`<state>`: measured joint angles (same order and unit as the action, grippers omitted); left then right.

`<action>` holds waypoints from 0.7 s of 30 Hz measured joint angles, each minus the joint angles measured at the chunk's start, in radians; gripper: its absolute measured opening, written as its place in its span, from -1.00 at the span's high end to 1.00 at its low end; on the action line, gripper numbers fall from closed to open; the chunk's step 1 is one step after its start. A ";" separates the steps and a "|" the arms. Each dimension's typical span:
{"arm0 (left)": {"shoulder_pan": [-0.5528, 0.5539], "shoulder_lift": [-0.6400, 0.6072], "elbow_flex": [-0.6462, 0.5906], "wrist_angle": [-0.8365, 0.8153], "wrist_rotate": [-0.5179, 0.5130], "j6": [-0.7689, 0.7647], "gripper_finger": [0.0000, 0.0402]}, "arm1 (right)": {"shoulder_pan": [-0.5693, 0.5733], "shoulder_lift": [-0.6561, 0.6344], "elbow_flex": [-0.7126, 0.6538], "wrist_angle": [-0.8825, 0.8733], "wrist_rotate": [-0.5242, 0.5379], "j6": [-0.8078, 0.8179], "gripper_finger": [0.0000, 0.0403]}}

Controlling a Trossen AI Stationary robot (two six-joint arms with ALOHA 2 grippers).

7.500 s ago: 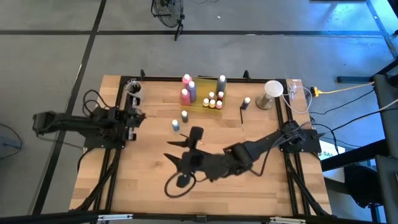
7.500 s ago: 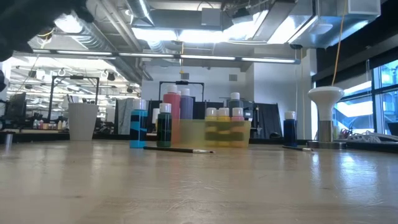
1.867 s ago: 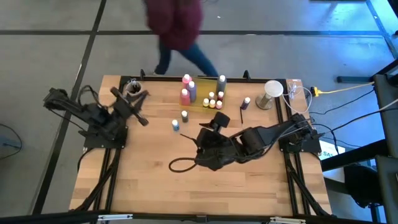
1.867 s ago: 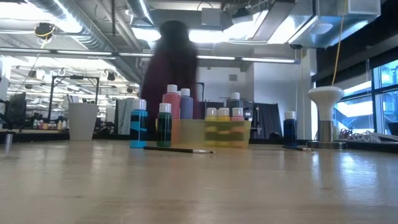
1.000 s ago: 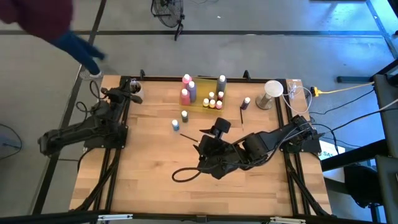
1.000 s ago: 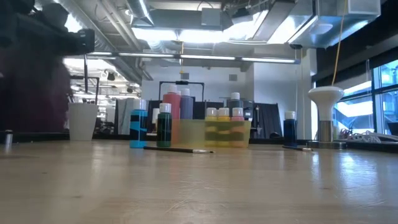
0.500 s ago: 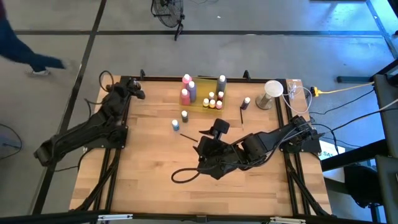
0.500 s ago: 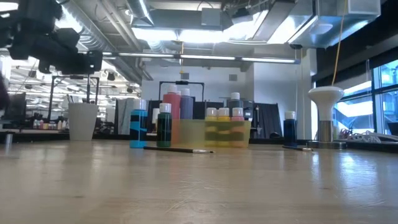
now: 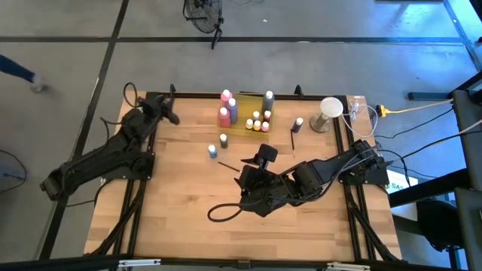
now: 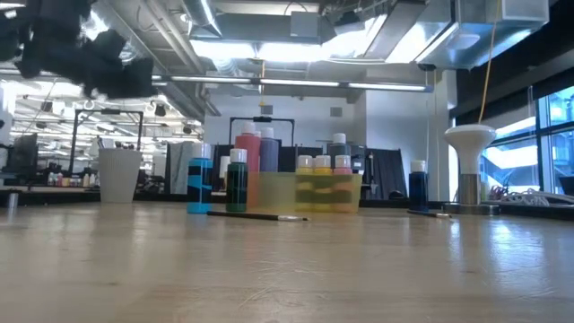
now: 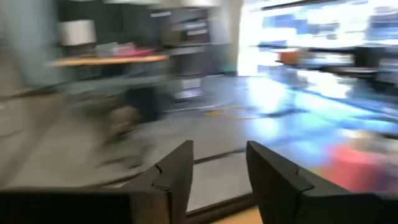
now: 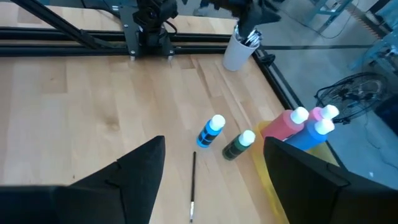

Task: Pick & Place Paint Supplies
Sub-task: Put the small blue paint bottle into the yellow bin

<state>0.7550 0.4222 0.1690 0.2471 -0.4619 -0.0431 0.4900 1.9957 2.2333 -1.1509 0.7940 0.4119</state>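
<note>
Pink (image 9: 224, 116), purple (image 9: 232, 108) and grey (image 9: 269, 98) squeeze bottles stand at the far middle by a yellow tray (image 9: 242, 103) holding small bottles (image 9: 257, 123). A blue bottle (image 12: 211, 131) and a green one (image 12: 239, 145) stand upright on the wood, with a thin brush (image 12: 193, 185) lying near them. My left gripper (image 9: 167, 113) hovers open over a white cup (image 12: 238, 51) with dark brushes in it, at the far left corner. My right gripper (image 12: 214, 146) hangs open above the table's middle, over the brush.
A dark blue bottle (image 9: 299, 123) and a second brush (image 9: 293, 140) sit right of the tray. A pale upturned cup (image 9: 330, 111) stands at the far right. A black cable loop (image 9: 221, 211) hangs from my right arm above the near middle. Bare wood spreads left of centre.
My left arm has swung, its elbow going toward the near left, and its gripper has shifted toward the table's far side, over the white cup. A person beyond the far left corner has walked into view. My right arm has shifted and come down a little.
</note>
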 joint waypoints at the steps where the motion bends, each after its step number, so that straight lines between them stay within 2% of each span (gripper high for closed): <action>1: -0.016 -0.008 0.019 -0.020 0.072 0.017 0.27 | 0.000 0.000 0.000 0.002 -0.007 0.004 -0.36; 5: -0.087 -0.017 0.115 -0.131 0.370 0.052 0.20 | -0.002 0.000 0.000 0.002 -0.022 0.015 -0.36; 8: -0.144 -0.013 0.201 -0.267 0.471 0.031 0.20 | -0.033 0.000 0.000 0.003 -0.116 0.047 -0.36; 11: -0.192 -0.007 0.270 -0.397 0.497 0.022 0.20 | -0.098 0.000 0.000 0.002 -0.202 0.119 -0.36; 15: -0.229 -0.016 0.318 -0.455 0.496 -0.061 0.20 | -0.215 0.000 0.000 -0.052 -0.340 0.180 -0.36; 21: -0.253 -0.049 0.327 -0.487 0.509 -0.075 0.20 | -0.377 -0.004 -0.005 -0.445 -0.361 0.369 -0.36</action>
<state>0.5021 0.3733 0.4961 -0.2401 0.0474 -0.1181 0.1127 1.9920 2.2285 -1.5957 0.4326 0.7812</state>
